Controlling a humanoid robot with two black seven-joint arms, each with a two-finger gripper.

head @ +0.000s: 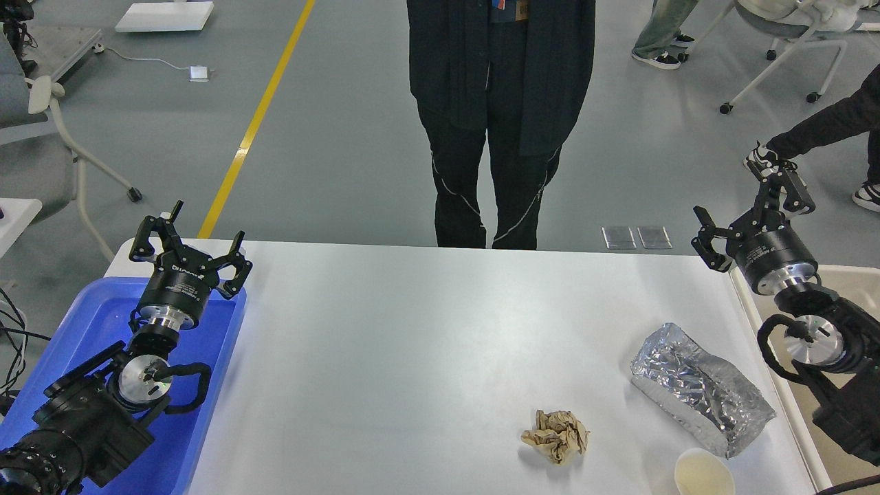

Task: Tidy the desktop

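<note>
The white desktop (412,344) fills the middle of the head view. On its right front lie a crumpled brown paper ball (555,435), a crinkled silver foil bag (701,389) and a paper cup (703,473) at the front edge. My left gripper (189,237) is open and empty, raised over the far end of the blue tray (96,309). My right gripper (746,206) is open and empty, held up at the table's far right corner, well behind the foil bag.
A beige-white bin (842,289) stands off the table's right edge under my right arm. A person in black (498,117) stands right behind the table's far edge. Chairs and other people's legs are on the floor at back left and back right.
</note>
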